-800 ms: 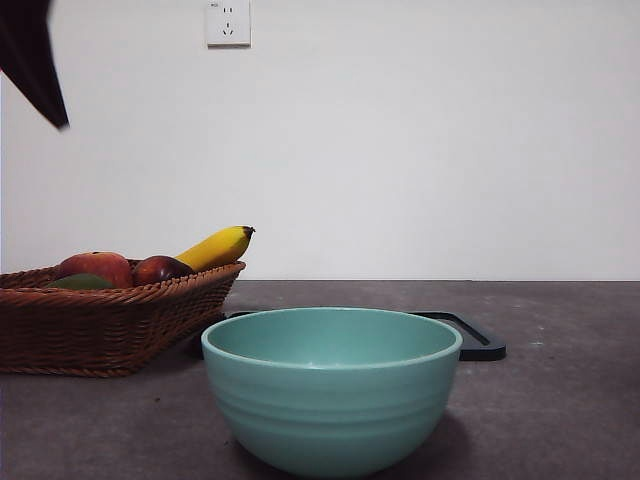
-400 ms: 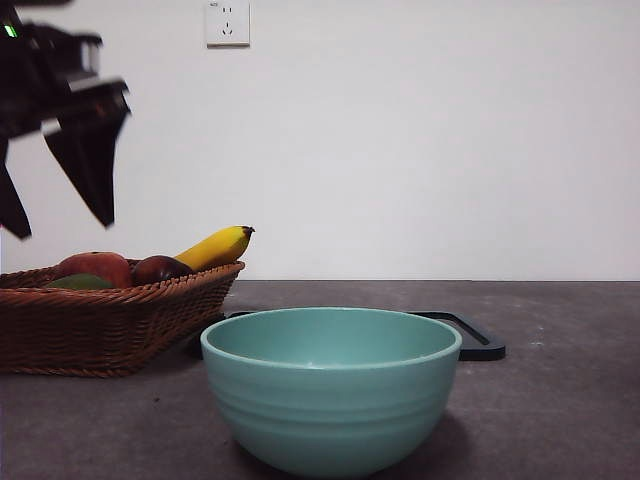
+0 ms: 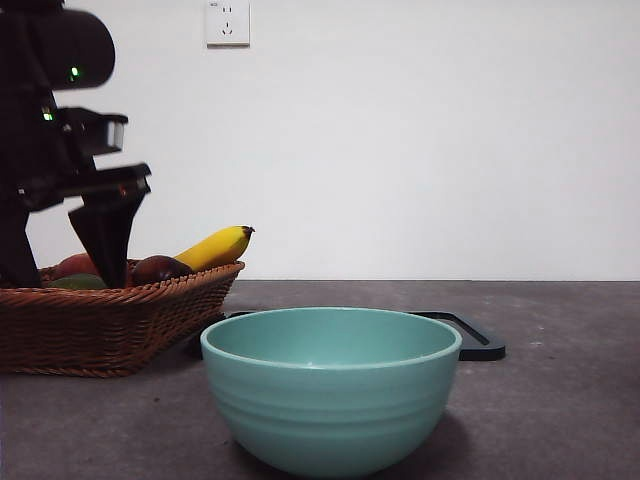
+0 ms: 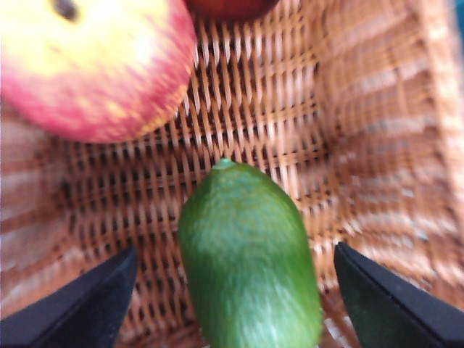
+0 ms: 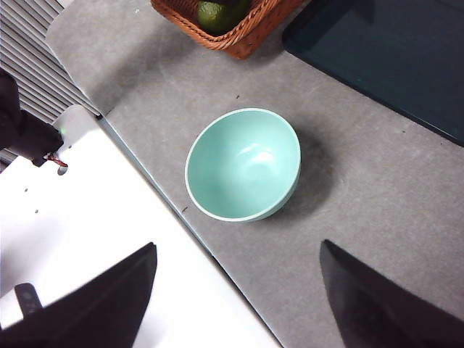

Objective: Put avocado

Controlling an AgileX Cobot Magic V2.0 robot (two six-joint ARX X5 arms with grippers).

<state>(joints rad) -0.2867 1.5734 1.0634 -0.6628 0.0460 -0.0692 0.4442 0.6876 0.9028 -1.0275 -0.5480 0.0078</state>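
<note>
The dark green avocado [image 4: 250, 261] lies in the wicker basket [image 4: 304, 123], between the open jaws of my left gripper [image 4: 235, 297], which is low over it without touching. In the front view the left gripper [image 3: 60, 255] reaches down into the basket [image 3: 110, 325], and only a sliver of the avocado [image 3: 78, 283] shows above the rim. The avocado also shows in the right wrist view [image 5: 217, 13]. My right gripper [image 5: 239, 290] is open and empty, high above the table.
A red-yellow apple [image 4: 94, 65], a dark red fruit [image 3: 160, 268] and a yellow banana [image 3: 215, 247] share the basket. A teal bowl [image 3: 330, 385] stands in front, also in the right wrist view [image 5: 243, 165]. A black tray [image 3: 470, 335] lies behind it.
The left arm has come down from the upper left corner into the basket, its open jaws now on either side of the avocado. The fruit and bowl have not moved.
</note>
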